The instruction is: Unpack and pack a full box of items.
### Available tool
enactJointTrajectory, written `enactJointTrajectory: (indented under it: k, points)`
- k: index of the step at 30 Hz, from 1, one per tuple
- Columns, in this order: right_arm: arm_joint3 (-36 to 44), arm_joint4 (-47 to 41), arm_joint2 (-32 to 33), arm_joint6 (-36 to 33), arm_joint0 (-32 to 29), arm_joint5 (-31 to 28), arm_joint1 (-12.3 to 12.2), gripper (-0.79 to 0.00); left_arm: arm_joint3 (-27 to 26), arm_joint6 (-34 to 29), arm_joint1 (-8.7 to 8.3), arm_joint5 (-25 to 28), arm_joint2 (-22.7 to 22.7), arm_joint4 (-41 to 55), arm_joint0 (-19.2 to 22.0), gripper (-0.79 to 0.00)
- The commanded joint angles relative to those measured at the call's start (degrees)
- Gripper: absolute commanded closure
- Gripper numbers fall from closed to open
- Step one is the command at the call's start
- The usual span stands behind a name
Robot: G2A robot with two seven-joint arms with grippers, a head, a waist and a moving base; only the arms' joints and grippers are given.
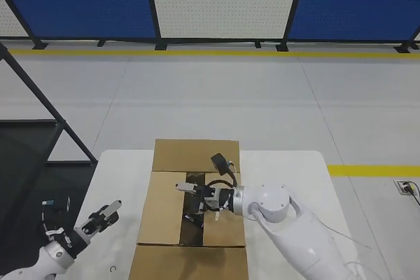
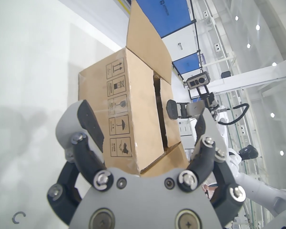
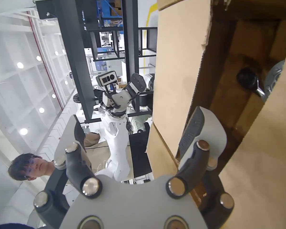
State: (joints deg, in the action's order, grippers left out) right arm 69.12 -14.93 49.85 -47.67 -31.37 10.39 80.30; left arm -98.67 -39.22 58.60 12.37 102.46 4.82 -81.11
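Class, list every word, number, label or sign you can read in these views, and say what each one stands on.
No words or numbers can be read clearly.
Cardboard box, label column: pictograms only, including two up arrows, a glass and an umbrella; the captions beneath are too small to read.
Blue wall panel: a white mark, too blurred to read.
Black rack: white print, too small to read.
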Motion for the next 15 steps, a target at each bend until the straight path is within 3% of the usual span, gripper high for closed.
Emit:
enactJointTrajectory:
  k: [1,8,15]
  points:
    - [-1.73,0.04,-1.55,0.08,1.29,0.83,0.61,-0.785,0.39,-0.14,-0.06,-0.15,0.16,-0.01,-0.07,-0.785]
    - [-8.33,0.36,-5.87,1.19,5.68,2.21,2.99,-0.785,0.72,-0.38,-0.12,-0.34,0.31,-0.09,-0.25,-0.785]
    - [-10.8,-1.68,-6.96,-0.09,7.31,-3.64,4.54,-0.785,0.72,-0.38,-0.12,-0.34,0.31,-0.09,-0.25,-0.785]
